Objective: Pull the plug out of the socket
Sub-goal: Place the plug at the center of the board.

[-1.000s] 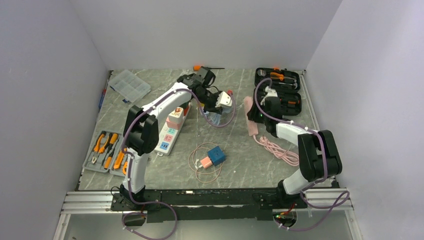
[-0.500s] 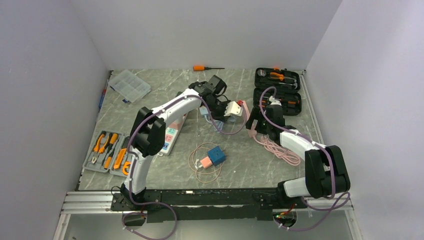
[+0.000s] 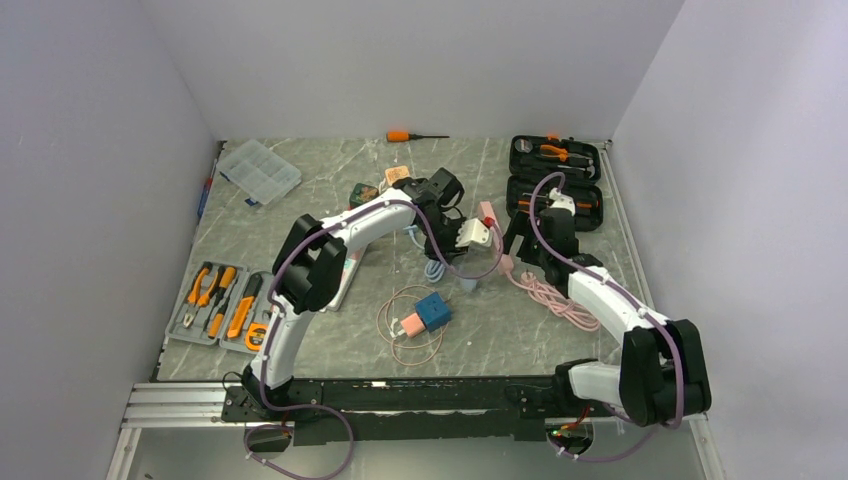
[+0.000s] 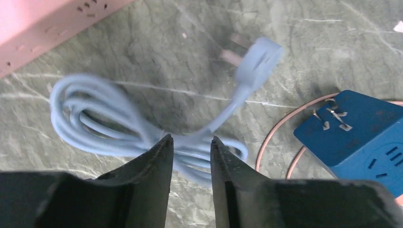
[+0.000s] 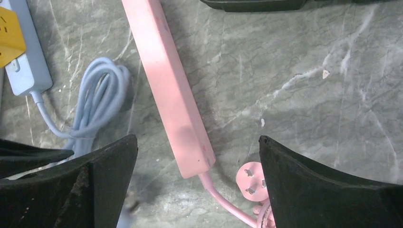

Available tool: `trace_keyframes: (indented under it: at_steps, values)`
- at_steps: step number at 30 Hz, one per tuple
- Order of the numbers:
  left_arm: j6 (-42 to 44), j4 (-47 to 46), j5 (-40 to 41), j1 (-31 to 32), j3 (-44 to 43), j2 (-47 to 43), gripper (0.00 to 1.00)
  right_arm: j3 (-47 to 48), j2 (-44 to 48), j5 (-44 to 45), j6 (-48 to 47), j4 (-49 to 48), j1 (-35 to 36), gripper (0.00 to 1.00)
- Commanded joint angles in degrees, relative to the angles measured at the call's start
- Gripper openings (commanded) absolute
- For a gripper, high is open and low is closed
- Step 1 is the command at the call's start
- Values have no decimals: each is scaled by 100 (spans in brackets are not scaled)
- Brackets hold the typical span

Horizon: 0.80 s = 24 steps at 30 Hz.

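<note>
A light blue plug (image 4: 259,54) with bare prongs hangs free of any socket, blurred, over the table; in the top view this plug (image 3: 470,286) lies below the left gripper (image 3: 470,255). Its coiled light blue cable (image 4: 95,114) runs between the nearly shut tips of the left gripper (image 4: 192,140). The pink power strip (image 5: 166,85) lies lengthwise under my right gripper (image 5: 197,142), which is wide open and holds nothing. The strip (image 3: 490,215) sits between the two grippers. The right gripper (image 3: 522,240) hovers at its near end.
A pink plug (image 5: 252,180) and pink cable coil (image 3: 560,300) lie by the strip's end. A blue cube socket (image 3: 433,310) with a thin pink cord sits near centre. A light blue strip with a yellow tag (image 5: 23,61), black tool case (image 3: 555,175), plier tray (image 3: 215,300), clear box (image 3: 258,170) and screwdriver (image 3: 400,135) are around.
The left gripper swept nearer, dragging the light blue cable and plug along. The right arm shifted slightly right, its gripper staying over the pink strip.
</note>
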<state>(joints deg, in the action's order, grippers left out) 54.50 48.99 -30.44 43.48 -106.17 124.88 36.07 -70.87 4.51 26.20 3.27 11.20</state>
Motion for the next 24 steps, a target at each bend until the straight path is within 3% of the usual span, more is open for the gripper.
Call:
trace_keyframes:
  at_steps: [1, 2, 3, 8, 9, 10, 16, 20, 24]
  values:
    - [-379, -120, 339, -47, -263, 74, 49, 126, 252, 160, 9, -49, 21, 100]
    - [-472, -137, 399, -50, -349, 92, 63, 132, 257, 161, 2, -36, 21, 100]
    - [-555, -162, 484, -58, -470, 118, 69, 143, 266, 161, 0, -16, 22, 100]
    - [-1135, -263, 833, -258, -1145, 78, 78, 245, 383, 444, -189, 121, 342, 100]
    - [-1330, -260, 806, -360, -1284, 26, 96, 295, 422, 592, -258, 185, 515, 100]
    - [-1551, -226, 768, -473, -1426, -37, 99, 351, 462, 713, -330, 250, 699, 100]
    - [-2430, 373, 806, -1044, -1492, -1076, 99, 342, 877, 1219, -519, 451, 2054, 100]
    - [-2747, 472, 1150, -1301, -299, -2263, 99, 277, 1090, 1204, -579, 490, 3123, 100]
    - [-2770, 850, 1367, -1502, 950, -3313, 99, 550, 756, 1724, -496, 1001, 4222, 100]
